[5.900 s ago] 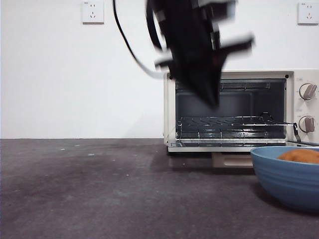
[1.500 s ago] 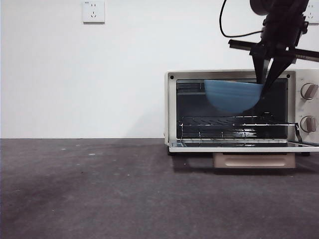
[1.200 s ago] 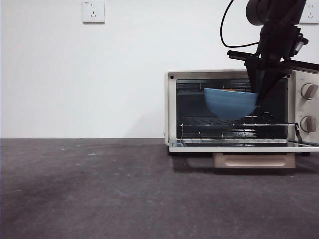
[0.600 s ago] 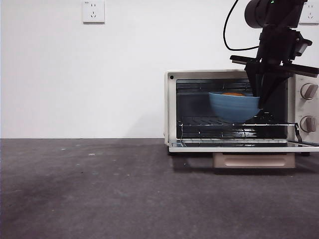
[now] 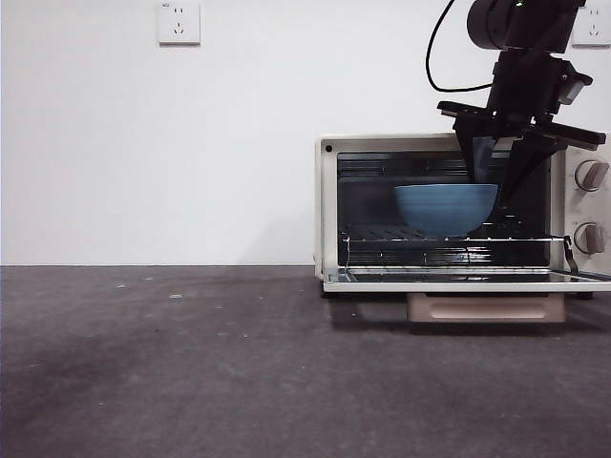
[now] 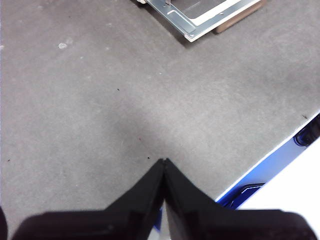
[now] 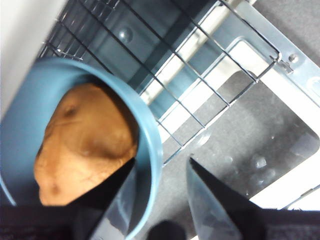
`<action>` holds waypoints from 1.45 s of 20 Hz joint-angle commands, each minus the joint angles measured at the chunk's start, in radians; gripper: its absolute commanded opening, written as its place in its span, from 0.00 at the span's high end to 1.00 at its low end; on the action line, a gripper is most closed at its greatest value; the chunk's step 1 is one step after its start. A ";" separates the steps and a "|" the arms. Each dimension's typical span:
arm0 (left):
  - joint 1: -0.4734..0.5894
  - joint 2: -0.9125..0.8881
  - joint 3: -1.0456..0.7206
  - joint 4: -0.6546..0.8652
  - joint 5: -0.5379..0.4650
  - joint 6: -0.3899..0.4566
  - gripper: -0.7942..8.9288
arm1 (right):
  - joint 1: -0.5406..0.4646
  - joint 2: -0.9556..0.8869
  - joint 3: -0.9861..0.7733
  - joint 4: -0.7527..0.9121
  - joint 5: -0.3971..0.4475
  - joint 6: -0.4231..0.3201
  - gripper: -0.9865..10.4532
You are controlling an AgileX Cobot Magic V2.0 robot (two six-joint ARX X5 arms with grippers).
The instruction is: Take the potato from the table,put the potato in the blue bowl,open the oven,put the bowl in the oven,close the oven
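The blue bowl [image 5: 444,208] stands level on the wire rack [image 5: 449,239] inside the oven [image 5: 329,210], whose door [image 5: 468,283] lies folded down. In the right wrist view the potato [image 7: 85,145] lies in the bowl [image 7: 150,135]. My right gripper [image 5: 492,186] is at the bowl's right rim. It is open [image 7: 162,161], with one jaw inside the bowl, the other outside, and a gap beside the rim. From the front the bowl's wall hides the potato. My left gripper [image 6: 164,162] is shut on nothing, above bare table [image 6: 100,100].
The oven's two knobs [image 5: 590,175] are on its right side, and the beige handle [image 5: 487,307] hangs below the lowered door. A corner of the door [image 6: 200,15] shows in the left wrist view. The table's edge [image 6: 270,160] runs near the left gripper.
The bowl came down from a tilted hold in the oven mouth onto the rack and now sits level. The right jaws have spread apart at its rim.
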State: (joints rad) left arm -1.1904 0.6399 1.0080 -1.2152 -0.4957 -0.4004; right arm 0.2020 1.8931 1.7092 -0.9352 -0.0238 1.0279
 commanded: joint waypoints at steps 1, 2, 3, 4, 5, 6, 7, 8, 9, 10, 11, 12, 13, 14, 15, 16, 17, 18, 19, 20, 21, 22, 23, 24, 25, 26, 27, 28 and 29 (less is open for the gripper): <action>-0.002 0.000 -0.008 0.000 -0.003 0.011 0.92 | 0.000 0.013 0.004 -0.010 0.006 -0.026 0.77; -0.002 0.000 -0.008 0.000 -0.003 0.011 0.92 | 0.000 0.013 0.004 -0.008 0.006 -0.031 0.77; -0.002 0.000 -0.008 0.000 -0.003 0.011 0.92 | 0.000 0.012 0.005 -0.006 0.006 -0.037 0.77; -0.002 0.000 -0.008 0.000 -0.003 0.012 0.92 | 0.000 0.009 0.005 -0.006 0.006 -0.038 0.77; -0.002 0.000 -0.008 0.000 -0.003 0.011 0.92 | 0.000 0.004 0.005 -0.005 0.006 -0.043 0.77; -0.002 0.000 -0.008 0.000 -0.003 0.011 0.92 | 0.000 -0.004 0.005 -0.003 0.011 -0.047 0.77; -0.002 0.000 -0.008 0.000 -0.003 0.011 0.92 | 0.000 -0.012 0.005 0.001 0.014 -0.060 0.77; -0.002 0.000 -0.008 0.000 -0.003 0.011 0.92 | 0.000 -0.023 0.005 0.003 0.020 -0.077 0.77; -0.002 0.000 -0.008 0.000 -0.003 0.011 0.92 | 0.000 -0.035 0.005 0.009 0.027 -0.089 0.77; -0.002 0.000 -0.008 0.000 -0.003 0.011 0.92 | 0.000 -0.048 0.005 0.014 0.034 -0.094 0.77; -0.002 0.000 -0.008 0.001 -0.003 0.011 0.92 | 0.000 -0.061 0.005 0.025 0.034 -0.106 0.77; -0.002 0.000 -0.008 0.002 -0.003 0.011 0.92 | 0.000 -0.074 0.005 0.037 0.033 -0.122 0.77; -0.002 0.000 -0.008 0.002 -0.003 0.011 0.92 | 0.000 -0.089 0.005 0.050 0.032 -0.140 0.77; -0.002 0.000 -0.008 0.004 -0.003 0.011 0.92 | 0.000 -0.106 0.005 0.058 0.032 -0.158 0.77; -0.002 0.000 -0.008 0.006 -0.003 0.011 0.92 | 0.000 -0.126 0.005 0.066 0.032 -0.188 0.77; -0.002 0.000 -0.008 0.011 -0.003 0.011 0.92 | 0.001 -0.148 0.005 0.074 0.032 -0.224 0.77; -0.002 0.000 -0.008 0.024 -0.003 0.011 0.92 | 0.001 -0.175 0.005 0.078 0.030 -0.269 0.77; -0.002 0.002 -0.008 0.043 -0.002 0.011 0.92 | 0.001 -0.206 0.005 0.076 0.023 -0.316 0.77; -0.002 0.005 -0.008 0.064 -0.001 0.011 0.92 | 0.001 -0.242 0.005 0.071 0.008 -0.372 0.77; -0.002 0.014 -0.008 0.093 0.002 0.011 0.92 | 0.001 -0.285 0.005 0.066 -0.008 -0.436 0.77; -0.001 0.021 -0.008 0.116 0.003 0.011 0.92 | 0.001 -0.316 0.005 0.063 -0.021 -0.480 0.77; -0.002 0.031 -0.008 0.142 0.005 0.013 0.92 | 0.001 -0.352 0.005 0.054 -0.028 -0.523 0.77; -0.002 0.040 -0.008 0.166 0.005 0.015 0.92 | 0.001 -0.381 0.005 0.046 -0.029 -0.558 0.77; -0.002 0.053 -0.008 0.196 0.006 0.022 0.92 | 0.002 -0.418 0.005 0.033 -0.029 -0.597 0.77; -0.001 0.068 -0.008 0.224 0.012 0.033 0.92 | 0.002 -0.454 0.005 0.020 -0.029 -0.637 0.77; 0.000 0.083 -0.008 0.249 0.030 0.046 0.92 | 0.002 -0.486 0.005 0.008 -0.029 -0.672 0.77; 0.003 0.100 -0.008 0.277 0.062 0.060 0.92 | 0.002 -0.521 0.005 -0.009 -0.029 -0.715 0.77; 0.008 0.122 -0.008 0.306 0.098 0.071 0.92 | 0.002 -0.555 0.005 -0.029 -0.029 -0.753 0.77; 0.015 0.143 -0.008 0.331 0.128 0.078 0.93 | 0.002 -0.584 0.005 -0.050 -0.028 -0.785 0.77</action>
State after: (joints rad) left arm -1.1820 0.7666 1.0080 -0.9070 -0.3954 -0.3561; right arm 0.2024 1.3216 1.7119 -0.9752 -0.0521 0.3531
